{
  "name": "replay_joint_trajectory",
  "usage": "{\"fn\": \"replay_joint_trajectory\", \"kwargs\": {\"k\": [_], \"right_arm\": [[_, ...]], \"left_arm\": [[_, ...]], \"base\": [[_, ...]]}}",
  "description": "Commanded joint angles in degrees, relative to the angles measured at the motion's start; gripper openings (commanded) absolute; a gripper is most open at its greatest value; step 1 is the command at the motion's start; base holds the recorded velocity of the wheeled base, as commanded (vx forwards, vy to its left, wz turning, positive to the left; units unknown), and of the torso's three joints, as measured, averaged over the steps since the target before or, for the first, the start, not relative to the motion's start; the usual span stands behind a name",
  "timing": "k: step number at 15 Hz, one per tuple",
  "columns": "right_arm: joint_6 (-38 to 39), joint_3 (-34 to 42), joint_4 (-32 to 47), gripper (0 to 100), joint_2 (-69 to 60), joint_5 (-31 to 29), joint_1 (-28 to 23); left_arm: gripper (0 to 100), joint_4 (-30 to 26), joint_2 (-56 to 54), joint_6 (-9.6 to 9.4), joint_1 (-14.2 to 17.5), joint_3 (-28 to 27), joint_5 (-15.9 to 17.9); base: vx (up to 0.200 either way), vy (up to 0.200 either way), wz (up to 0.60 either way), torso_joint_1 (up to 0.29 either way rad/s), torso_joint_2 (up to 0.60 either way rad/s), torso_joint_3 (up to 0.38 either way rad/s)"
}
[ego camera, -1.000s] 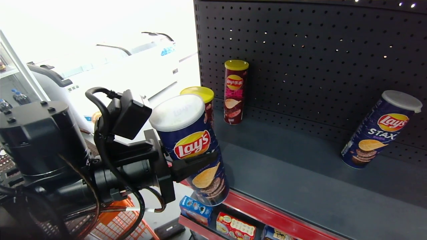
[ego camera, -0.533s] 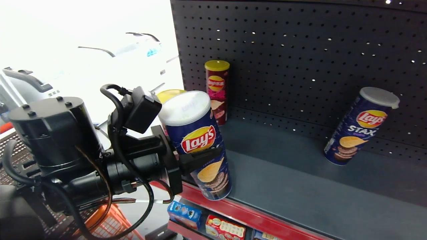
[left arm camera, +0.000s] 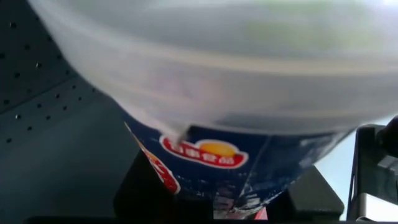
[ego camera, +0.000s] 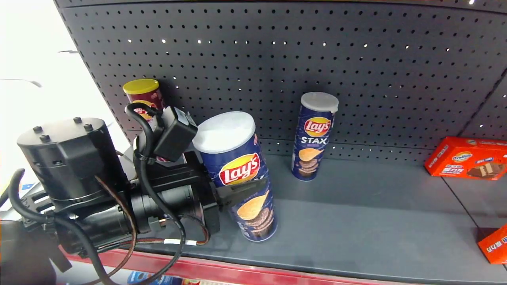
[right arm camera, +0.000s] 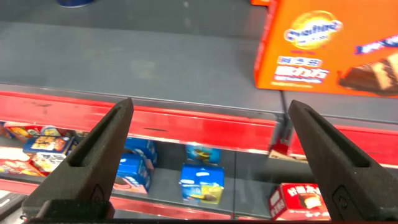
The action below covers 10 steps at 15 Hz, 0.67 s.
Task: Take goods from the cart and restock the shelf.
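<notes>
My left gripper [ego camera: 237,189] is shut on a blue chips can [ego camera: 237,170] with a white lid, holding it around the middle. The can leans slightly, its bottom low over the grey shelf board [ego camera: 356,221]; I cannot tell whether it touches. In the left wrist view the can's lid [left arm camera: 217,62] and blue body [left arm camera: 214,168] sit right in front of the camera. A second blue can [ego camera: 315,136] stands upright by the pegboard, to the right of the held one. My right gripper [right arm camera: 211,155] is open and holds nothing, in front of the shelf's red front edge [right arm camera: 186,118].
A red can with a yellow lid [ego camera: 141,93] stands at the back left, behind my left arm. Orange boxes [ego camera: 467,162] lie on the shelf at the right, one [right arm camera: 329,46] close above my right gripper. Small blue boxes [right arm camera: 202,183] sit on the lower shelf.
The head camera has swung to the right, so the whole picture shifted. The held can was at the shelf's front edge and now stands over the shelf board.
</notes>
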<state>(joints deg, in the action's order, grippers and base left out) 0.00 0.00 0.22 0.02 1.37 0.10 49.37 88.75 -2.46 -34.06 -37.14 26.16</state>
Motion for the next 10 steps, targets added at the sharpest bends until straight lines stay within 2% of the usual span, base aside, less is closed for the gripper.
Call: {"fn": "replay_joint_trajectory", "kwargs": {"k": [1,2,4,10], "right_arm": [[0.0,0.0,0.0,100,0.0,0.0,0.0],[0.0,0.0,0.0,100,0.0,0.0,0.0],[-0.1,0.0,0.0,100,0.0,0.0,0.0],[0.0,0.0,0.0,100,0.0,0.0,0.0]], "left_arm": [[0,-0.1,-0.2,0.00,0.0,0.1,-0.1],[0,-0.1,-0.2,0.00,0.0,0.2,-0.1],[0,0.0,-0.2,0.00,0.0,0.4,-0.1],[0,-0.2,-0.4,0.09,0.7,0.6,-0.5]], "base": [[0.000,0.000,0.00,0.000,0.00,0.000],[0.000,0.000,0.00,0.000,0.00,0.000],[0.000,0.000,-0.60,0.005,0.00,0.002],[0.000,0.000,0.00,0.000,0.00,0.000]]}}
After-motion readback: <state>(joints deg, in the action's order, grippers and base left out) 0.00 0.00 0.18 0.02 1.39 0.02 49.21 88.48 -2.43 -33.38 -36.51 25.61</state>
